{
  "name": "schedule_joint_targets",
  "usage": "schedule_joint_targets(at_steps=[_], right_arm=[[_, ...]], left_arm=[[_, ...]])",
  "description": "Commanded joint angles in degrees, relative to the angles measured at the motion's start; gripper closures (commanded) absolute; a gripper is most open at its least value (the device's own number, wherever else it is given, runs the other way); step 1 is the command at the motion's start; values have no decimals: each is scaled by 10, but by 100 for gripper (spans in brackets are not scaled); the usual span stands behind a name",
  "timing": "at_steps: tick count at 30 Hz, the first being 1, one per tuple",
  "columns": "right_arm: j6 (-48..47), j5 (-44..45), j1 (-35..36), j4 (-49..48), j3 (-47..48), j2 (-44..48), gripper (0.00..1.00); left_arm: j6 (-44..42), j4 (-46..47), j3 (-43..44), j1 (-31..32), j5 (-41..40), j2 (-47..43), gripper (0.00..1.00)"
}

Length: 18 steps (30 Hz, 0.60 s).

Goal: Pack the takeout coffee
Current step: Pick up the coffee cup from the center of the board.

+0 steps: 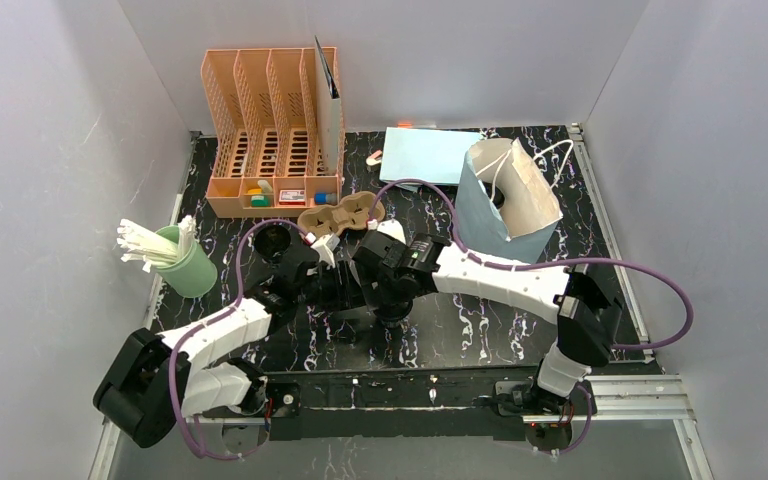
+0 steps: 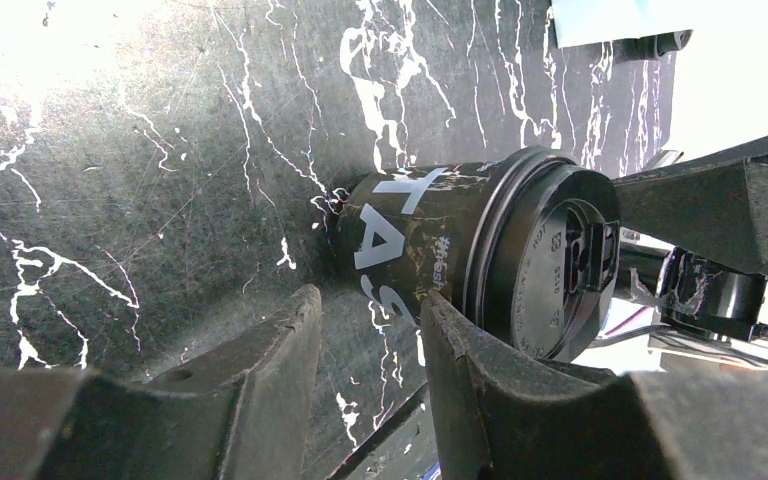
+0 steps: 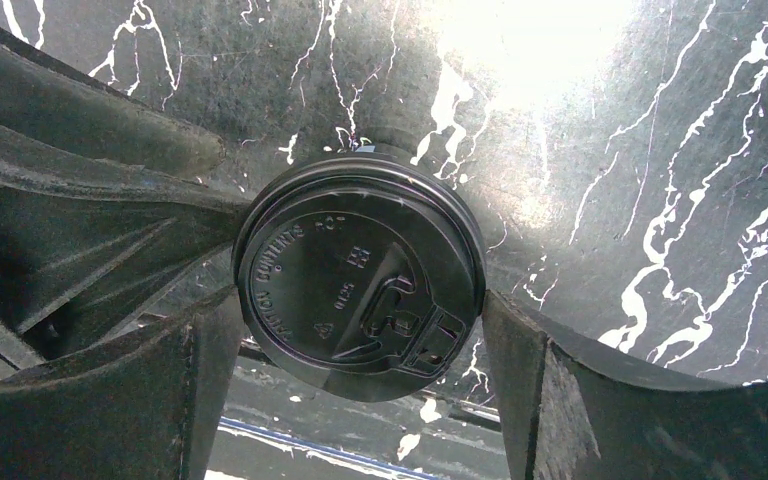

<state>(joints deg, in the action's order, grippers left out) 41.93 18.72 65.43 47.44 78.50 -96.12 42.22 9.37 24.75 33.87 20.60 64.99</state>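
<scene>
Right gripper (image 3: 360,300): fingers spread wide, flanking a dark lidded cup (image 3: 360,275) that stands upright on the table. Both pads sit at the lid's rim, but firm pressure is not confirmed. Left gripper (image 2: 370,300): fingers part-way apart with nothing between them. One finger rests against the side of the same cup (white lettering on its wall, only partly legible). A second cup (image 1: 278,240), black lid on, stands close beside the left arm's wrist.

Containers. A brown pulp carrier (image 1: 340,213) lies just behind the grippers. A light-blue paper bag (image 1: 515,200) stands open at right rear with white handles. A dark object shows inside it, not identifiable. A green tumbler (image 1: 190,265) at left holds white sticks (image 1: 145,245). An orange rack (image 1: 270,130) at the back has small coloured items in its front bins and one flat grey panel upright in its right slot. A light-blue sheet (image 1: 428,155) lies flat beside it.

Surface: black table (image 1: 460,330) with white veining. Plain white walls (image 1: 40,150) close it in on three sides.
</scene>
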Motion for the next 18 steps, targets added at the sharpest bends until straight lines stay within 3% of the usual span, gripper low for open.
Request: schedule_joint_targets(at_steps=[1, 7, 13, 18], right_arm=[[1, -24, 3, -6, -39, -10, 18], [-2, -19, 4, -2, -31, -9, 18], [-22, 0, 4, 21, 22, -9, 2], [-44, 4, 4, 12, 37, -1, 2]], left_arm=[[-6, 0, -7, -2, 3, -5, 61], [-10, -17, -12, -2, -8, -20, 61], [-48, -120, 23, -2, -72, -56, 61], [-58, -167, 38, -2, -107, -93, 60]])
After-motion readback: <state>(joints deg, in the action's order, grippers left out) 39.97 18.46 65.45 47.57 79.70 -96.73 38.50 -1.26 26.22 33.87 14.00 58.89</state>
